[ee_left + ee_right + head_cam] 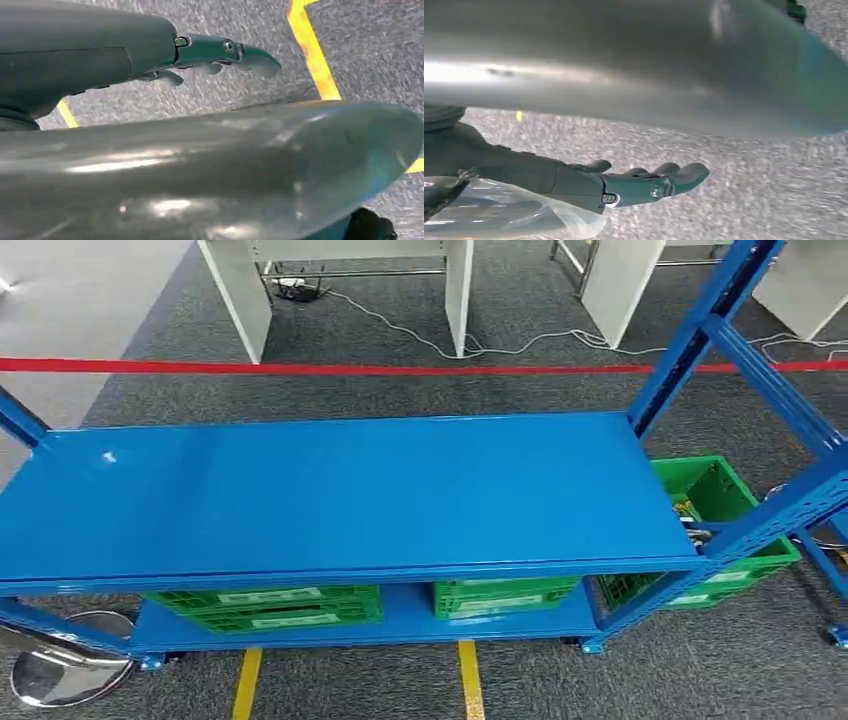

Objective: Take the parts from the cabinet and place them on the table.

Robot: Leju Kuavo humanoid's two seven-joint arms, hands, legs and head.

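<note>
The left hand's fingers (255, 57) lie straight and side by side with nothing in them, and the left hand (215, 52) hangs over grey carpet floor (380, 45) beside a yellow floor line (312, 55). The right hand's fingers (684, 175) are likewise stretched out, only lightly curved, yet some crumpled clear plastic shows at the back side of the right hand (634, 185). Whether the hand holds it at all is hidden, and I cannot tell whether there is anything in the plastic. So I cannot say whether an item is in hand. Ahead stands the blue metal shelf cabinet (330, 490), its upper shelf bare. Green plastic crates (270, 605) sit on the lower shelf, and another green crate (715, 490) at the right end holds small items too small to name. Beyond the cabinet, a red tape line (300, 368) crosses the carpet, and behind it stand white desk legs (460, 290) with loose white cables (520, 340) on the floor. No desk top shows, so the cabinet itself, the line and the cables lie between the robot and any desk there.
</note>
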